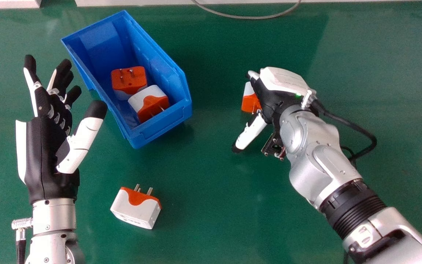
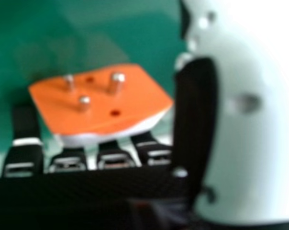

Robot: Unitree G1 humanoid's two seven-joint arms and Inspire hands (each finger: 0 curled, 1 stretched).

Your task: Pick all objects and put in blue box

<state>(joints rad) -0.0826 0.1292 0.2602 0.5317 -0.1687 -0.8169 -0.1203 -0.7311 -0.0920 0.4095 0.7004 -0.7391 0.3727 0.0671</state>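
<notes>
No legible text, label, brand, number or sign on anything in either view.

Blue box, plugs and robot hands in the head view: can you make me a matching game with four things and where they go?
1. Blue box
2. Left hand
3. Right hand
4. Plug away from both hands and the box

A. On green table, below the box
B. Right of the box
C. Two plugs inside
D. Left of the box

Pairs: 1-C, 2-D, 3-B, 4-A

gap: table (image 1: 214,113) between blue box (image 1: 163,126) and right hand (image 1: 277,99) | obstacle: raised side wall (image 1: 152,60)
</notes>
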